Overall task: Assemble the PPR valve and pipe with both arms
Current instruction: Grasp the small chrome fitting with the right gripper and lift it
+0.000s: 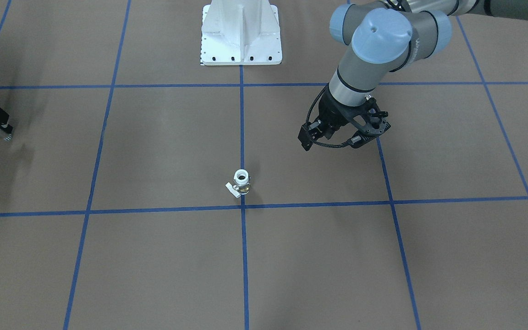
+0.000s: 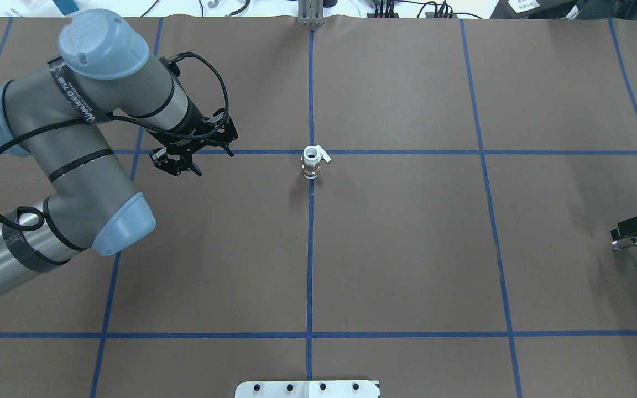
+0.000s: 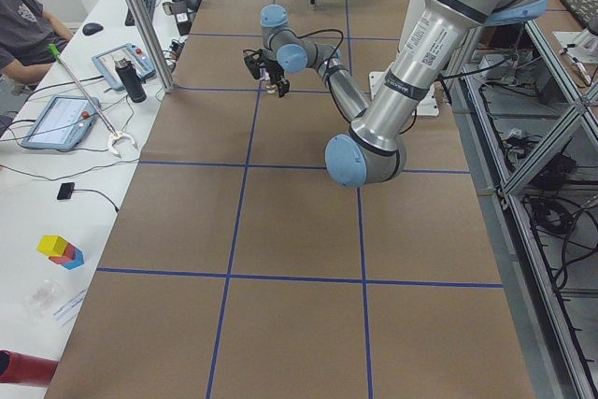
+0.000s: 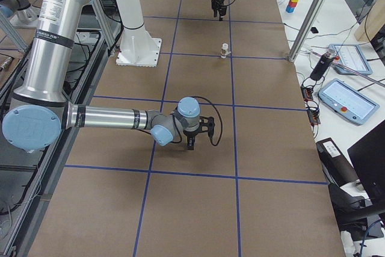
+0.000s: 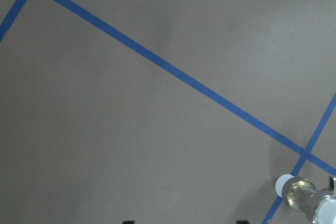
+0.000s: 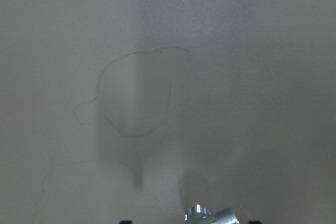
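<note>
The PPR valve [image 2: 313,161] stands upright on the bench [image 2: 407,249], right on the centre blue tape line [image 2: 309,249] and just on the robot's side of a crossing. Its round white socket faces up, the brass middle shows below, and the flat lever pokes out sideways. To the valve's left, the left end effector [image 2: 179,167] hovers over the bench, fingers parted and empty, well clear of the valve. The left wrist camera catches the valve in its bottom right corner. Far out at the robot's right edge of the bench, the right end effector [image 2: 628,240] is open at the pipe [image 2: 621,244], the silver fitting glinting at its fingertips above the surface.
</note>
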`<state>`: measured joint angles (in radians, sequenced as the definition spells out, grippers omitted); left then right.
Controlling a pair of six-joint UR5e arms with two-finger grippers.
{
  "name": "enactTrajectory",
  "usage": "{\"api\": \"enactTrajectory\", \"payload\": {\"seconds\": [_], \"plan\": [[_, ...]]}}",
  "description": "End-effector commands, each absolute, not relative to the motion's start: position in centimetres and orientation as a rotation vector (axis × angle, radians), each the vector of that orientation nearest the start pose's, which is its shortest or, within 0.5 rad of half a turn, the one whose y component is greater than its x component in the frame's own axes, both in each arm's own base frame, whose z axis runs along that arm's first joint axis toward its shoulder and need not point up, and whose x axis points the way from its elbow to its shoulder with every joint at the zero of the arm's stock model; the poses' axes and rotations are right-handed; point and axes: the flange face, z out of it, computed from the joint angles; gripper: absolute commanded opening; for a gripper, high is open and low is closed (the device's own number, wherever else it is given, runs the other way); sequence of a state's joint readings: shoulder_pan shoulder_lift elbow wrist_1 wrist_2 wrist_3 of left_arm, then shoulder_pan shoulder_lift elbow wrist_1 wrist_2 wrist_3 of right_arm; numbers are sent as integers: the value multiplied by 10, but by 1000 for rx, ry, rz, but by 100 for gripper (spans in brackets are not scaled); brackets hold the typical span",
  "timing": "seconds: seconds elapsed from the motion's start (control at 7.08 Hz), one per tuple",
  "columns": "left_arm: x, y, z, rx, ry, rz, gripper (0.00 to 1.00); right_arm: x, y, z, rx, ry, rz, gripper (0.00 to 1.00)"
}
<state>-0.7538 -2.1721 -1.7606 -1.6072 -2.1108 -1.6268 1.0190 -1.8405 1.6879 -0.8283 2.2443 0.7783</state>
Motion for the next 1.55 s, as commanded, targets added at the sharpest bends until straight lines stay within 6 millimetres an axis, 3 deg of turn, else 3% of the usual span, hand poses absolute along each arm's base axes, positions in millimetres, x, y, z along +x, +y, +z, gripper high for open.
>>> {"api": "enactTrajectory", "payload": {"seconds": [0.0, 0.28, 0.42, 0.85, 1.27, 1.41], "plan": [[415, -503, 218, -204, 941, -526, 71, -150, -375, 640, 42, -863, 8, 77], [415, -503, 218, -205, 941, -527, 71, -151, -375, 640, 41, -862, 6, 76], [415, -503, 218, -206, 942, -529, 71, -150, -374, 640, 40, -861, 6, 64], [414, -503, 218, -206, 944, -533, 71, -149, -373, 639, 39, -861, 13, 0], [413, -503, 218, -207, 944, -535, 71, -148, -372, 639, 37, -861, 15, 0], [413, -504, 217, -207, 945, -535, 71, -148, -373, 631, 49, -870, 14, 0]]}}
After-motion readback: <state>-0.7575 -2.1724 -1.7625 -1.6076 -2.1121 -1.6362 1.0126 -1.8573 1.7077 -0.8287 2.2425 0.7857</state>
